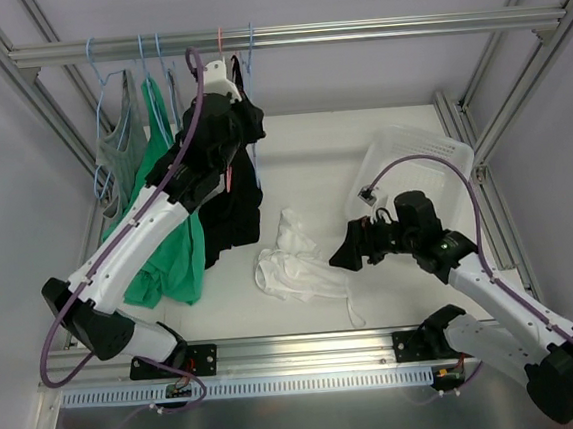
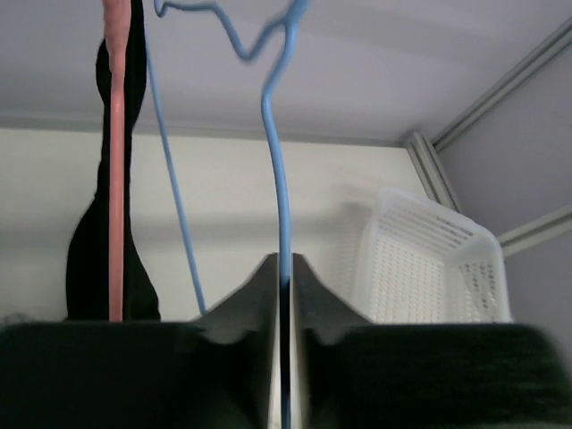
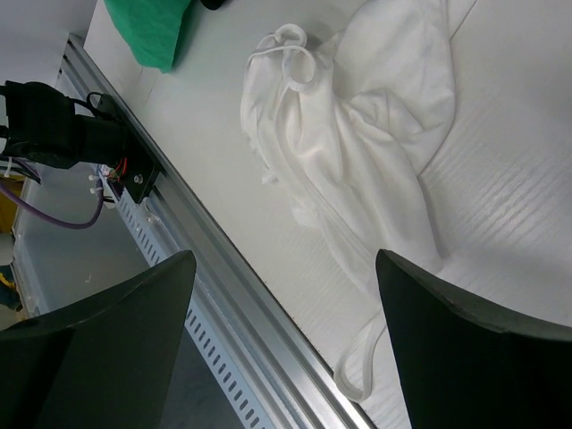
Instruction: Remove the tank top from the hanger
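- Tank top (image 1: 296, 264): lies crumpled on the white table (image 1: 374, 297) at lower centre of the top view, straps loose and free of any hanger. In the right wrist view it fills the upper centre.
- Hanger (image 2: 283, 179): a thin light-blue wire rising through the centre of the left wrist view, bare of cloth. Its hook at the top edge is blurred.
- Left gripper (image 2: 284, 268): clenched on the hanger wire, jaws pinching it from both sides.
- Right gripper (image 3: 281, 264): fingers spread wide and holding nothing, poised above the tank top's lower edge.
- Surroundings: salmon-pink hanger (image 2: 114, 179) and black garment (image 2: 94, 259) at left; green top (image 1: 174, 249) below the rail (image 1: 351, 30); basket (image 2: 429, 259) at right.
- Progress: the separation appears complete. Judged remaining: letting go of the hanger and withdrawing the arms.
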`<state>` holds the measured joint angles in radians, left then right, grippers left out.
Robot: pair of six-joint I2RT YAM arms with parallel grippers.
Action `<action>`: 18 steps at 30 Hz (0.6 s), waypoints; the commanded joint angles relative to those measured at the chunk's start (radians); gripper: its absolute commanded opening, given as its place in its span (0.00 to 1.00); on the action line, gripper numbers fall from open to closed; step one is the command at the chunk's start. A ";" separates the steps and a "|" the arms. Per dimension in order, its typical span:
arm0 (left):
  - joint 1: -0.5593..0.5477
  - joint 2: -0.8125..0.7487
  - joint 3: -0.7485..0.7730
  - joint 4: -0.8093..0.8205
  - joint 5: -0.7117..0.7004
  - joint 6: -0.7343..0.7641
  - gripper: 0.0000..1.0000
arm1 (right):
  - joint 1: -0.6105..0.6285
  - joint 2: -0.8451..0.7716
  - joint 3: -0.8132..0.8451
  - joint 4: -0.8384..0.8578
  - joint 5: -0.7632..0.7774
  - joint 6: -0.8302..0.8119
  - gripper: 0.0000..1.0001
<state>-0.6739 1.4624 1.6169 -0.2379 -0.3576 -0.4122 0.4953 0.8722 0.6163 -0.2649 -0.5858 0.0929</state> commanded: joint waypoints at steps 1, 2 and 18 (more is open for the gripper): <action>-0.006 -0.079 -0.034 -0.058 0.075 -0.017 0.17 | 0.020 0.053 0.065 0.088 0.035 -0.013 0.88; -0.007 -0.092 -0.044 -0.058 0.089 -0.017 0.30 | 0.029 0.072 0.077 0.093 0.049 -0.021 0.89; -0.024 -0.648 -0.347 -0.075 0.184 0.048 0.99 | 0.379 0.631 0.373 0.154 0.523 -0.199 1.00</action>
<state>-0.6884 0.8959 1.3163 -0.3229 -0.2234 -0.4038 0.8326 1.4471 0.9478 -0.1677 -0.1688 -0.0429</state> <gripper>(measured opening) 0.985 0.993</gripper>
